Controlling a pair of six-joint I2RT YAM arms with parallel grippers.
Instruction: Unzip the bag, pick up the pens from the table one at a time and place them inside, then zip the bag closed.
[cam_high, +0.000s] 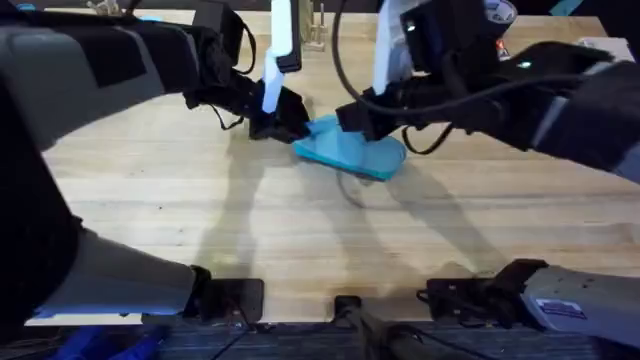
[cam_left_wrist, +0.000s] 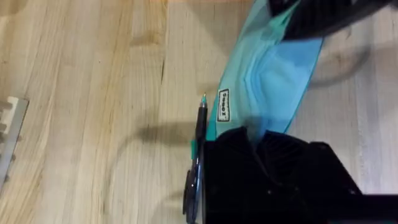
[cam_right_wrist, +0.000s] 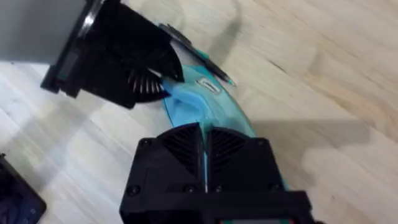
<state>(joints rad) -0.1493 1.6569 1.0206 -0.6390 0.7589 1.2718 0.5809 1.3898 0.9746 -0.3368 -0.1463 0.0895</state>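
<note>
A light wooden table (cam_high: 300, 230) is filling the scene, bare along its near side. Toward the far middle, a turquoise bag (cam_high: 350, 152) is held up at a tilt over the wood. The left gripper (cam_high: 275, 118) is pinching the bag's left end between closed fingers, while the right gripper (cam_high: 362, 118) is clamping, fingers pressed together, on the bag's far edge near its middle. A dark pen (cam_left_wrist: 198, 163) is lying just beside the bag at the left gripper, its tip green.
</note>
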